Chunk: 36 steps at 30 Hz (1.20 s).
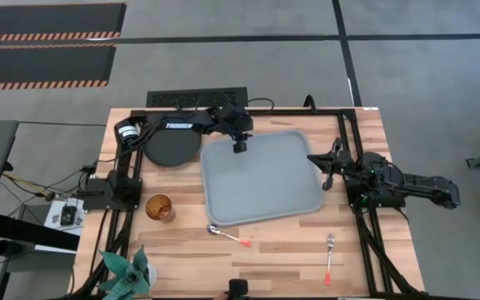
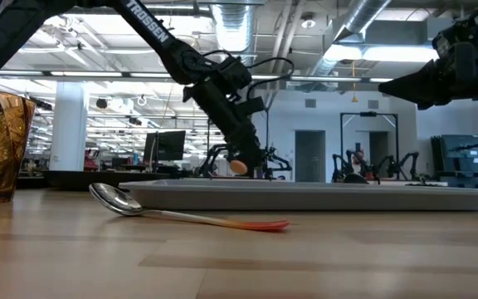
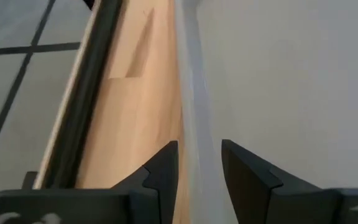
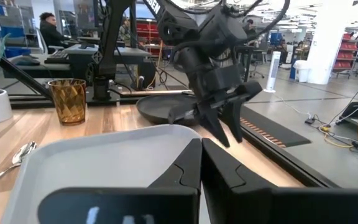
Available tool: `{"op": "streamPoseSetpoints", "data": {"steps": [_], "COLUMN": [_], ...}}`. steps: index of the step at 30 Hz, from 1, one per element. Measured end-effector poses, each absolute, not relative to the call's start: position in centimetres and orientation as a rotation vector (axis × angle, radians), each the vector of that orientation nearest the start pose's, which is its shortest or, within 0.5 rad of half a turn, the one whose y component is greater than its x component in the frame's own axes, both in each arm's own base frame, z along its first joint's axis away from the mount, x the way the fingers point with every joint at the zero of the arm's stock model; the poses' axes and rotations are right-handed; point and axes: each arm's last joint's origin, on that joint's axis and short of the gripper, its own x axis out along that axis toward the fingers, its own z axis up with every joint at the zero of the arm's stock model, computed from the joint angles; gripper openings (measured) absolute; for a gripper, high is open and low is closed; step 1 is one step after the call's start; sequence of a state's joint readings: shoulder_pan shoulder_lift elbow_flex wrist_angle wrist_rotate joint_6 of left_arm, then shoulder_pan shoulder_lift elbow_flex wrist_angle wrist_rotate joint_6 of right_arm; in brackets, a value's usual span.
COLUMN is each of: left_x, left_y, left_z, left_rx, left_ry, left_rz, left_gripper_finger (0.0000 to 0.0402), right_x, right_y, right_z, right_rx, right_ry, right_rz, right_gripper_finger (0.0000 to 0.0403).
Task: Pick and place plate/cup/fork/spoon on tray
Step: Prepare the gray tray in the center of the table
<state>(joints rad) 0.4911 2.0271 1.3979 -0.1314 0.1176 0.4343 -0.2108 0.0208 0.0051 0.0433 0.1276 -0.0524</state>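
While straddling the tray (image 1: 261,179) rim, left tool (image 1: 240,147) fingers parted, nothing held; right tool (image 1: 327,171) clenched, empty.

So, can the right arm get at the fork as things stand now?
Probably yes. The fork lies alone on bare wood on the right arm's side, in front of the tray, with nothing on it or around it. The right hand hovers by the tray's right edge, shut and empty.

Left gripper (image 1: 240,147) reaching forward, fingers seemingly parted, right gripper (image 1: 327,172) waiting, fingers together.
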Motion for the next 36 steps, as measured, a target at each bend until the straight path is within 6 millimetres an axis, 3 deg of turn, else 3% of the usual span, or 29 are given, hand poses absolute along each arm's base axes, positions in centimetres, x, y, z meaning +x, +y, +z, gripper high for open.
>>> {"op": "streamPoseSetpoints", "data": {"steps": [8,15,22,26,36], "left_x": [38.2,37.5,37.9,38.2,37.0], "left_y": [19.3,13.8,7.4,4.6,0.1], "left_z": [24.6,28.4,28.3,28.2,27.0], "left_rx": [0.086,-0.037,-0.220,-0.318,-0.543], "left_ry": [0.717,0.728,0.811,0.799,0.883], "left_rz": [0.283,0.357,0.327,0.396,0.578], "left_gripper_finger": [0.0097,0.0011,0.0001,0.0000,0.0000], "right_x": [9.5,9.5,9.5,9.5,9.5], "right_y": [-2.4,-2.4,-2.4,-2.4,-2.4], "right_z": [16.8,16.8,16.8,16.8,16.8], "right_rx": [-0.053,-0.053,-0.053,-0.053,-0.053], "right_ry": [-0.019,-0.019,-0.019,-0.019,-0.019], "right_rz": [-0.339,-0.340,-0.340,-0.340,-0.340], "right_gripper_finger": [0.0027,0.0029,0.0029,0.0027,0.0028]}}
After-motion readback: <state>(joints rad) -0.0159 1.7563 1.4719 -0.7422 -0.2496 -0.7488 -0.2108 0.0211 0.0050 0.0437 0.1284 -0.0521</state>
